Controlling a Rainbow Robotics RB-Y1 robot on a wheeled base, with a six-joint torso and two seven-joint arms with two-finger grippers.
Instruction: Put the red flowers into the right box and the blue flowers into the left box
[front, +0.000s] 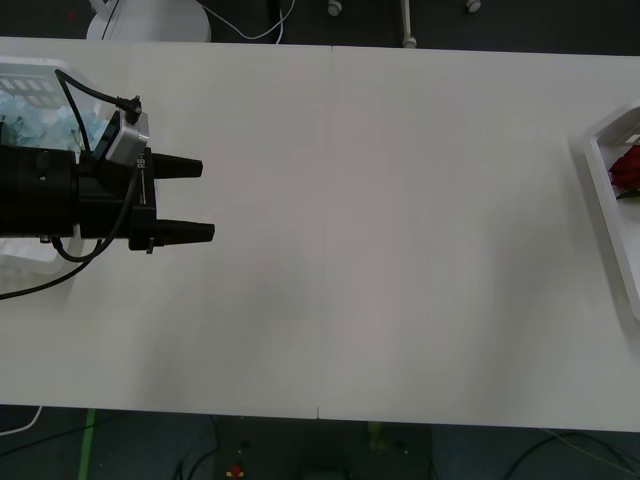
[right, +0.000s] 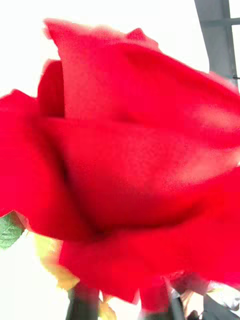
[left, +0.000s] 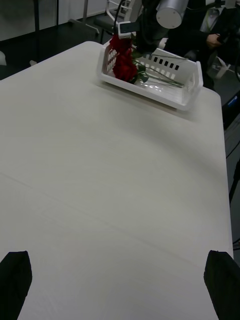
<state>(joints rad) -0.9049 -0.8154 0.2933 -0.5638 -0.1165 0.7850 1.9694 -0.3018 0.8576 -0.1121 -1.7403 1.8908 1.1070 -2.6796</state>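
The right box (front: 612, 215) is cut off at the front view's edge, with red flowers (front: 627, 168) partly seen inside. The left box (front: 30, 78) is largely hidden behind the left arm, pale blue flowers (front: 40, 115) glimpsed within. The left gripper (front: 183, 199) is held just beyond that box, over bare table (front: 380, 250), fingers apart and touching nothing. The right wrist view is crowded by a blurred red bloom (right: 130, 165); whether the right gripper is closed cannot be told.
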